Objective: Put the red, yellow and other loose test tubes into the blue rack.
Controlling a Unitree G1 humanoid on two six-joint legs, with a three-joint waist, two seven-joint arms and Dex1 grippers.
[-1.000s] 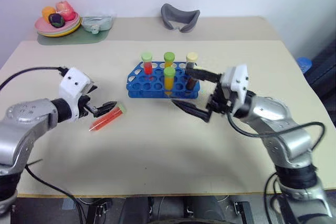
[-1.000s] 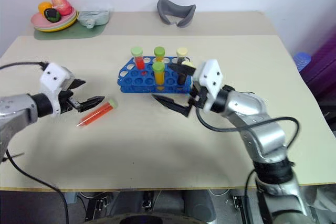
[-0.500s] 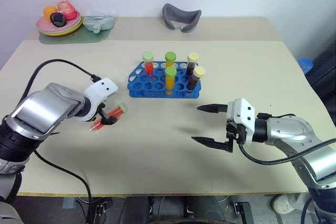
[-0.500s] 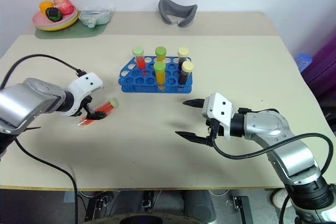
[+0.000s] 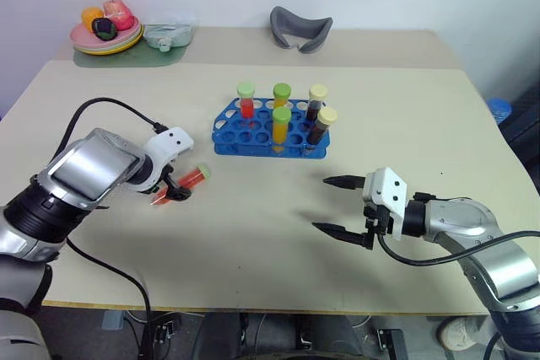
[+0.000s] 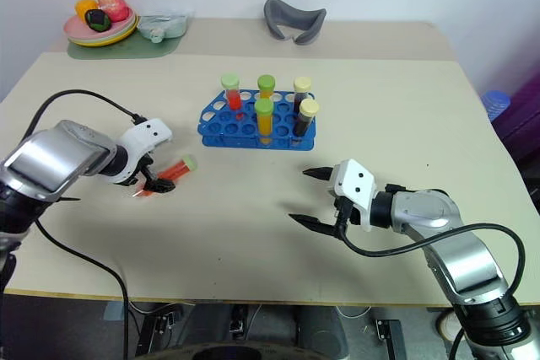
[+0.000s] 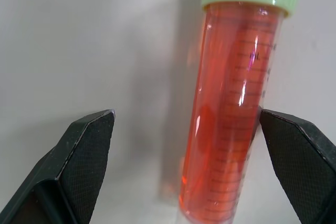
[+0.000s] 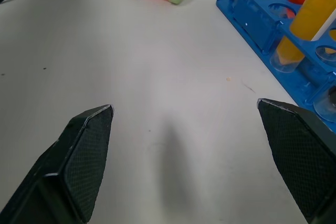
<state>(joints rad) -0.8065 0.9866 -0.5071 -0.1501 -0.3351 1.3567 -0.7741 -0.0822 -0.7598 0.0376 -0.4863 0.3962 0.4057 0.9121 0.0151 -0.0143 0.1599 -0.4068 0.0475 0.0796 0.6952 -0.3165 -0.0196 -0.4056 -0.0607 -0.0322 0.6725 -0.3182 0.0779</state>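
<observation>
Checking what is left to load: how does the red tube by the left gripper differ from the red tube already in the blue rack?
The loose red tube lies flat on the table; the racked red tube stands upright in the blue rack. The loose one lies between the open left gripper fingers; the racked one stands untouched. Both have light green caps.

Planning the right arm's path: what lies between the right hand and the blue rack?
Nothing: in the left eye view, bare tabletop separates the open right hand from the blue rack. The right wrist view shows the same.
</observation>
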